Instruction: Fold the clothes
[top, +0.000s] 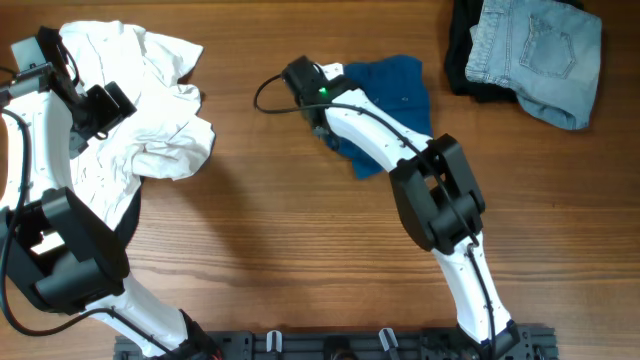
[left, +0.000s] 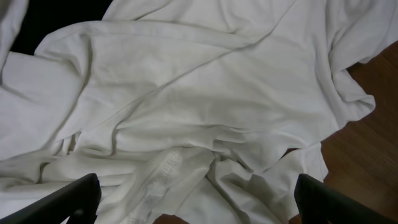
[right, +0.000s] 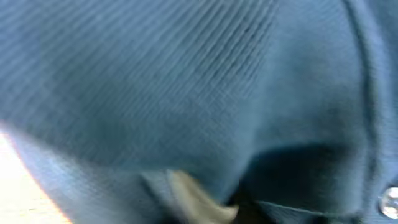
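The sorting into piles looks nearly done, with only the blue garment left, though no piece lies flat or squared off. The white shirt (top: 140, 100) sits in a crumpled heap at the far left of the counter (top: 290, 240), with ridges and loose folds running across it and one edge spilling onto the bare wood. The left arm (top: 38, 140) hangs over that heap. In its wrist view the left fingers (left: 68, 202) stand wide apart at the bottom corners, with only cloth below and nothing held between them. The blue knit garment (top: 395, 95) lies bunched near the middle of the far edge, and the right arm (top: 370, 125) reaches down at its near-left corner. The right wrist view is filled with blurred blue ribbed fabric (right: 186, 93) and what may be a small metal snap at the edge. The right fingers cannot be made out there, so I cannot tell whether they are parted or clamped on the cloth. At the far right, well apart from both arms, light denim jeans (top: 540, 55) (possibly shorts) lie loosely piled on a black garment (top: 462, 60). By this reading, the blue garment is yet to be carried to the pile at the far right.
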